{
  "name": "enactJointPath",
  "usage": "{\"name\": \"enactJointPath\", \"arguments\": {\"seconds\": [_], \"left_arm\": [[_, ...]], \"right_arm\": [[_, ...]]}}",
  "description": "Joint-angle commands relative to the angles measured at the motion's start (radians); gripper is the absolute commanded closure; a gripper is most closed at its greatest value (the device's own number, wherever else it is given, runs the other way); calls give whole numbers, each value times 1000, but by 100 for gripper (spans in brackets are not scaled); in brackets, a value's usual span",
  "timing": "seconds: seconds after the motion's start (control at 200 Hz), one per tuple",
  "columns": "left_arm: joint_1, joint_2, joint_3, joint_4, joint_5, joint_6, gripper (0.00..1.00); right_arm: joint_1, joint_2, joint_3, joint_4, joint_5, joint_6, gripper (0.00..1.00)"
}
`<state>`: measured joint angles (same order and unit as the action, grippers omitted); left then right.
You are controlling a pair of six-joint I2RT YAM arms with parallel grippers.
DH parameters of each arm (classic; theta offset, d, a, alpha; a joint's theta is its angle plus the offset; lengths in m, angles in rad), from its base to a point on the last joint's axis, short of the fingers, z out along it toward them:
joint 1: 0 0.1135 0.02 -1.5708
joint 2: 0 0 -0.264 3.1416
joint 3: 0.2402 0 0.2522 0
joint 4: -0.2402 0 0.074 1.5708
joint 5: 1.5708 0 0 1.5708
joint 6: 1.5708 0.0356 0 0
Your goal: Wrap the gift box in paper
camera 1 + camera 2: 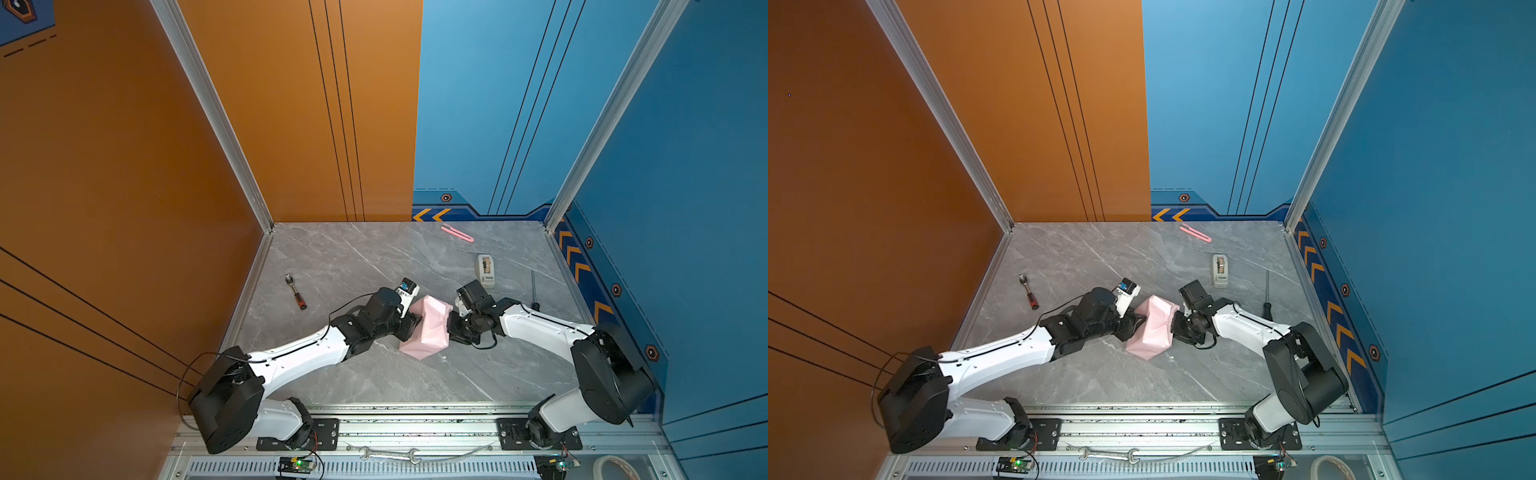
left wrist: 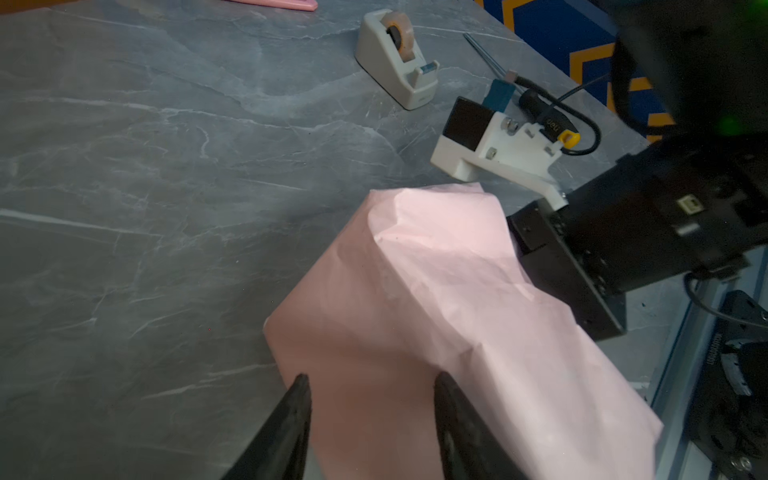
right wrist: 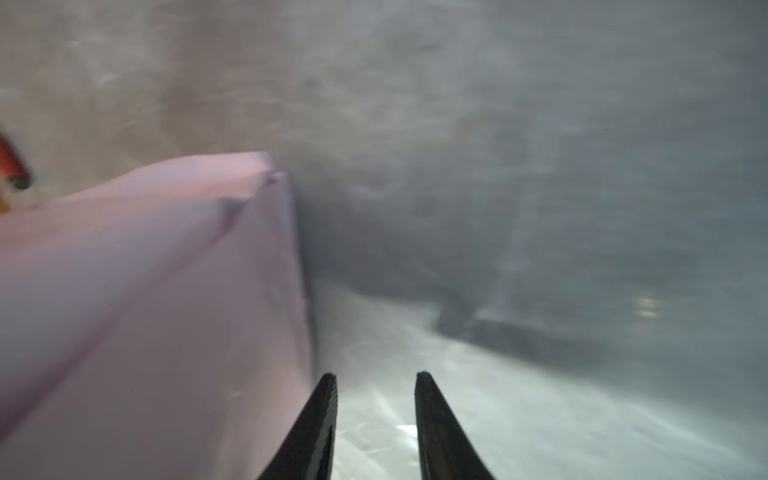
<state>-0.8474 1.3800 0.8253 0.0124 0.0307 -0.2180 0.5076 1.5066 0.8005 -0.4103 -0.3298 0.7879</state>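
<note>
The paper [image 1: 428, 328] [image 1: 1152, 326], pale pink side out and creased, is folded into a bundle mid-table. The gift box is hidden inside it. My left gripper [image 1: 417, 322] [image 1: 1140, 322] is at the bundle's left end. In the left wrist view its jaws [image 2: 372, 376] stand apart with the wrapped end [image 2: 436, 291] filling the gap between them. My right gripper [image 1: 451, 328] [image 1: 1175, 326] is at the bundle's right end. The right wrist view is blurred: that gripper [image 3: 376, 374] is open, with only table between its fingers and the paper [image 3: 145, 291] just beside one finger.
A beige tape dispenser [image 1: 486, 270] [image 2: 399, 62] stands behind the right arm. A pink cutter [image 1: 457, 232] lies near the back wall. A red-handled ratchet [image 1: 296, 291] lies at the left, a black screwdriver [image 1: 534, 291] at the right. A wrench [image 1: 388, 455] rests on the front rail.
</note>
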Motion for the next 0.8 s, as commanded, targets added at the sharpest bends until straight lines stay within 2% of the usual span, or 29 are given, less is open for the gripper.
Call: {"name": "enactJointPath", "arguments": {"seconds": [0.0,0.195,0.335,0.376,0.396,0.406,0.421,0.431,0.451,0.461,0.541,0.636,0.721,0.796], "left_arm": [[-55,62,67,-87,35,65,50],[-96,143,172,-112,22,61,43],[-11,50,99,-25,-68,-40,28],[24,-1,58,-4,-124,-48,17],[46,-26,33,3,-159,-47,2],[57,-38,24,6,-179,-46,1],[71,-65,6,11,-209,-46,2],[85,-78,-5,13,-230,-45,2],[110,-108,-28,20,-270,-40,2],[123,-120,-40,24,-285,-35,2],[210,-238,-138,81,-460,48,2],[299,-341,-271,251,-618,184,2],[432,-378,-349,305,-617,219,2],[555,-354,-390,319,-540,217,2]], "right_arm": [[-52,-93,-29,-135,95,-52,63],[-191,-305,-49,-380,280,-123,57],[-280,-453,-58,-349,375,-206,54],[-298,-479,-60,-300,402,-248,48],[-305,-490,-63,-267,413,-265,45],[-309,-495,-66,-249,418,-277,42],[-313,-501,-71,-221,424,-294,34],[-317,-505,-76,-201,431,-301,26],[-322,-511,-84,-160,445,-323,4],[-325,-515,-89,-140,453,-330,1],[-350,-530,-141,43,501,-404,0],[-393,-519,-241,318,503,-513,0],[-429,-474,-303,511,464,-595,0],[-458,-406,-329,626,421,-638,0]]}}
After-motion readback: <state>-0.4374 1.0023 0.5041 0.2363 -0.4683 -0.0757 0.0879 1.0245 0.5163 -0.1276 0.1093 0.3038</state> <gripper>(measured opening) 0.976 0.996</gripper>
